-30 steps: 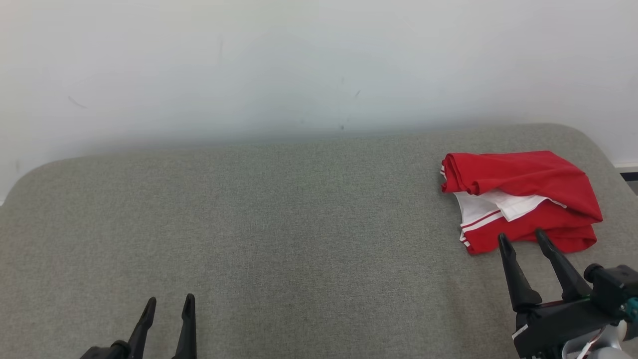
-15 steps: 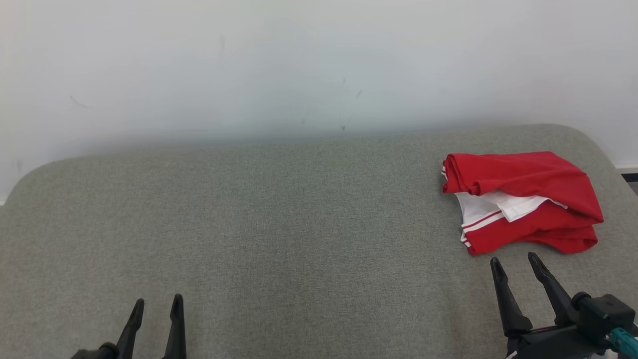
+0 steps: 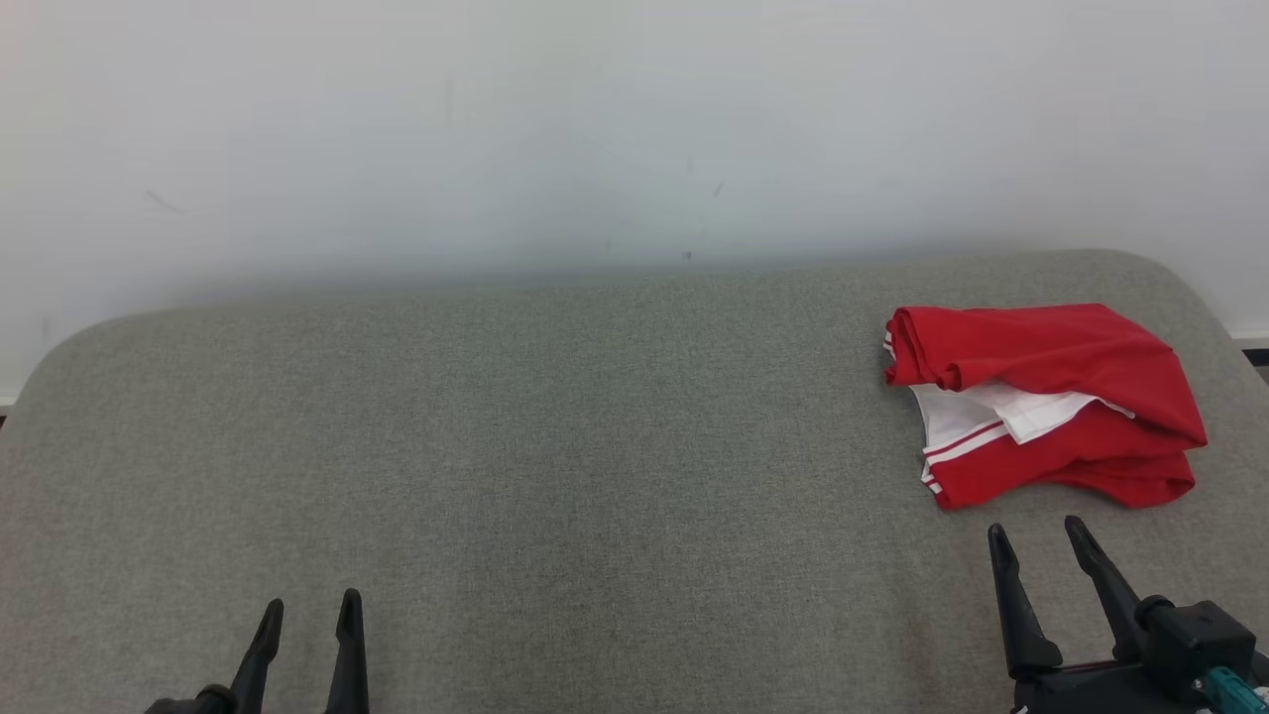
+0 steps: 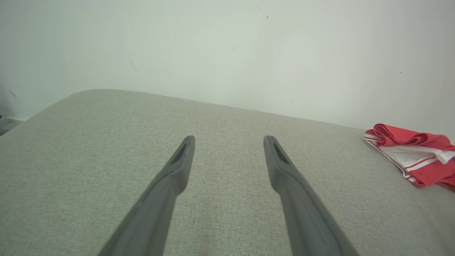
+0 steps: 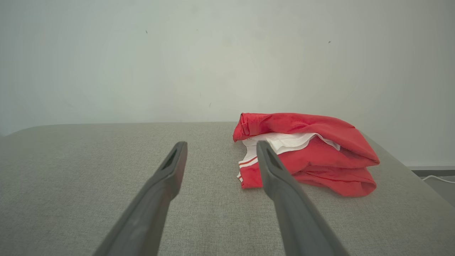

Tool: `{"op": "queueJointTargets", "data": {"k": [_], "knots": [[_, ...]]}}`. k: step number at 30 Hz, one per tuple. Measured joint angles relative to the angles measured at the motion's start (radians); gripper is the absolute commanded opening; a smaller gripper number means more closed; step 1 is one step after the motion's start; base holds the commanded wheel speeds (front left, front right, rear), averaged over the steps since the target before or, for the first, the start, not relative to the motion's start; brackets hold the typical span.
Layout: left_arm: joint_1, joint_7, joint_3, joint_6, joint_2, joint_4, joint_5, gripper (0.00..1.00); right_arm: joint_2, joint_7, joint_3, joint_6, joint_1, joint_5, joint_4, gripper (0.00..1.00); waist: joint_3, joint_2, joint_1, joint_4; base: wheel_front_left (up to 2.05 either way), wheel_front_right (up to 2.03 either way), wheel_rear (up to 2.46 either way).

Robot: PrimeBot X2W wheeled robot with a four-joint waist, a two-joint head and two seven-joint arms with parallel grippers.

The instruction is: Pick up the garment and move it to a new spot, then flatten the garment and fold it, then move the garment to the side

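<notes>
The garment [image 3: 1051, 397] is red with white panels and stripes, folded in a loose bundle at the right side of the grey padded surface [image 3: 595, 446]. It also lies at the far right in the left wrist view [image 4: 416, 153] and ahead to the right in the right wrist view [image 5: 309, 153]. My right gripper [image 3: 1036, 531] stands open just in front of the garment's near edge, apart from it, nothing between its fingers. My left gripper [image 3: 310, 602] is open and empty at the lower left, far from the garment.
A pale wall [image 3: 595, 129] rises right behind the padded surface. The surface's rounded right edge [image 3: 1214, 317] runs close to the garment, with floor and a white cable [image 5: 437, 179] beyond it.
My right gripper has drawn back from the garment's near edge toward me, jaws still wide. The left gripper slid slightly left and back. The garment lies as it did.
</notes>
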Motion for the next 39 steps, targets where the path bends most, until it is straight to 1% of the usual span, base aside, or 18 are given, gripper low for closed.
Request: {"op": "queueJointTargets", "data": {"k": [20,39], "knots": [[0.0,0.013,0.018,0.0,-0.016,-0.004,-0.001,1.0,0.03,-0.005,-0.028,0.0,0.018,-0.026,0.0,1.0,0.008,0.0,0.0,0.003,0.0,0.0,0.0],[0.001,0.018,0.033,0.0,-0.024,-0.022,-0.002,1.0,0.04,-0.006,-0.04,0.0,0.018,-0.053,-0.001,1.0,0.01,0.0,0.0,-0.002,0.0,0.0,0.0]]}}
